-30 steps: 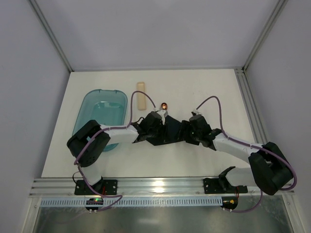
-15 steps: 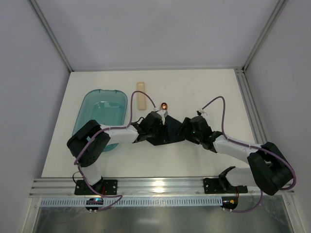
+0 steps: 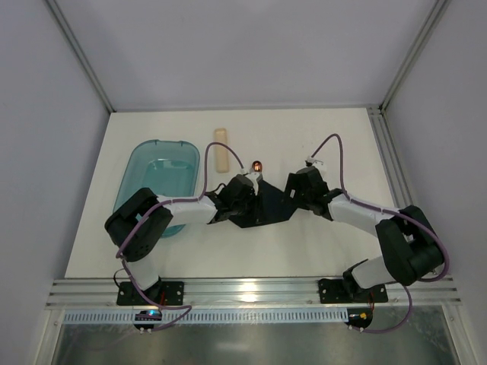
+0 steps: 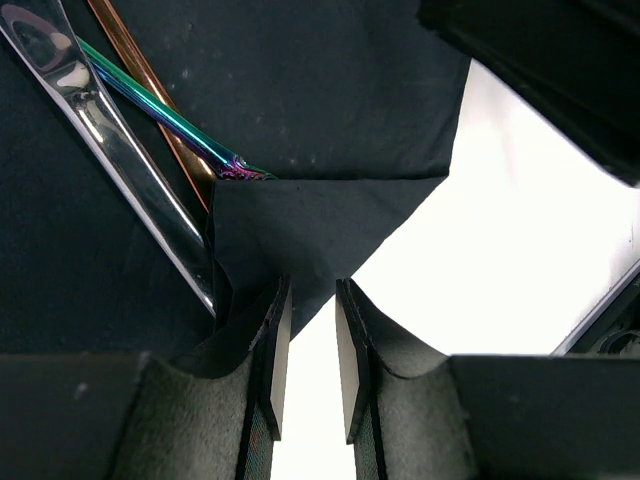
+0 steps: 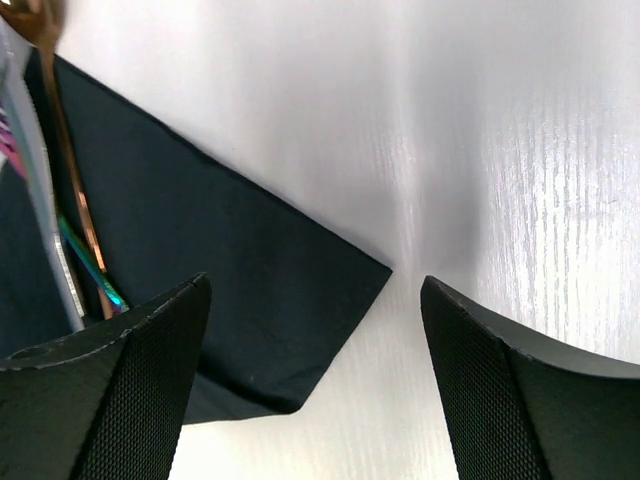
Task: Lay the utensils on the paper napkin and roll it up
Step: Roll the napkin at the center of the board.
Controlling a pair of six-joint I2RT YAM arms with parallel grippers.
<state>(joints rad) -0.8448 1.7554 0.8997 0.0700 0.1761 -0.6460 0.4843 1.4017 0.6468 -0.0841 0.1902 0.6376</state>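
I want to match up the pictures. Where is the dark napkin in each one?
Top external: the paper napkin sits near the picture's middle, slightly low.
Left wrist: it fills the top and left, with one corner folded over.
Right wrist: it covers the left half, with a corner pointing right.
Shared landmark: the copper spoon, its handle on the napkin.

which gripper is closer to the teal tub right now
Left. The left gripper is over the napkin, just to the right of the teal tub. The right gripper is farther right, at the napkin's far side.
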